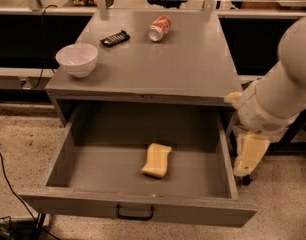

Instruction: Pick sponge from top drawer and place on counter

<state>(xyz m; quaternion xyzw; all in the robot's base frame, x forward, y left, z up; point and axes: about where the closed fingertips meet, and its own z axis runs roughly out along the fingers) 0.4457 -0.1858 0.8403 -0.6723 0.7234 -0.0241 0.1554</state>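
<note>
The pale yellow sponge [157,160] lies flat on the floor of the open top drawer [103,166], right of its middle and towards the front. The drawer is pulled far out, and its dark handle [135,213] shows at front centre. The grey counter [193,64] is the cabinet top above it. My gripper [249,155] hangs from the white arm [283,94] just outside the drawer's right wall, pointing down, to the right of the sponge and above it. It holds nothing that I can see.
On the counter stand a white bowl [77,59] at the front left, a black flat object [115,38] and a red-and-white can [159,28] lying on its side at the back. A cable [8,184] runs over the floor at the left.
</note>
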